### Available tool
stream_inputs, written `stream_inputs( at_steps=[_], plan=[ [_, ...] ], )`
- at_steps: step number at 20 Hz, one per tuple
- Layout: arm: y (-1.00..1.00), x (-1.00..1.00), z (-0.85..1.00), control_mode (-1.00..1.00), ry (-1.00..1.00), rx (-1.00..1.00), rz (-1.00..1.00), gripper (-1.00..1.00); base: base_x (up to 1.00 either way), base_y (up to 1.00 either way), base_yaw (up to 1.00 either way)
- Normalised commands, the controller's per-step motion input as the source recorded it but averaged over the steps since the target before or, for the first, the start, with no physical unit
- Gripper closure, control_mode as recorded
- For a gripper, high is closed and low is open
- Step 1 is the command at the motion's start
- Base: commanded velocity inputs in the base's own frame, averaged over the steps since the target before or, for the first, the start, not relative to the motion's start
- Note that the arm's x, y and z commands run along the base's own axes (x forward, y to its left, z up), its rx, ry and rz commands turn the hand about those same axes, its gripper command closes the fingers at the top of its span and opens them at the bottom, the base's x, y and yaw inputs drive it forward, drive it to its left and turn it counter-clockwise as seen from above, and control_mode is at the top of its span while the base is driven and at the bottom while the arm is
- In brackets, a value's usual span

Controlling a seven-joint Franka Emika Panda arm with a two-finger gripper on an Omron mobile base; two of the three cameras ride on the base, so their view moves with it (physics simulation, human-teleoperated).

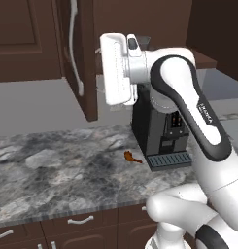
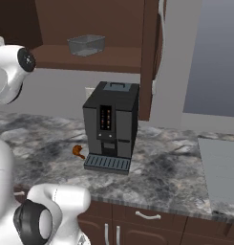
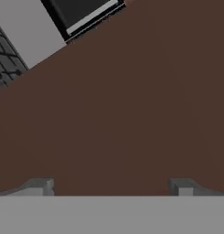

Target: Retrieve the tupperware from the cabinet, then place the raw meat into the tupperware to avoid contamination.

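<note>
We see a grey marble counter [image 2: 185,177] under the open cabinet [image 2: 148,57], coffee machine [image 2: 111,125] standing on it. Our gripper [image 3: 111,186] is spread wide, grasping nothing.

dark matt wood on cabinet [image 2: 90,21]; grey veined glossy stone on counter [image 1: 57,170]; translucent grey plastic tupperware [image 2: 86,45]; matt black plastic coffee machine [image 2: 111,125]; brushed metal handle [image 1: 75,48].
</note>
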Motion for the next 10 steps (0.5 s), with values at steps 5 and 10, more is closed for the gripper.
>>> stream_inputs(
  at_steps=[5, 10],
  plan=[
    [0.68, 0.09, -0.03, -1.0, -0.03, -0.02, -0.08, -1.0, 0.0, 0.0, 0.0],
    [0.29, 0.18, -0.05, -1.0, -0.01, -0.01, -0.1, -1.0, 0.0, 0.0, 0.0]
  ],
)
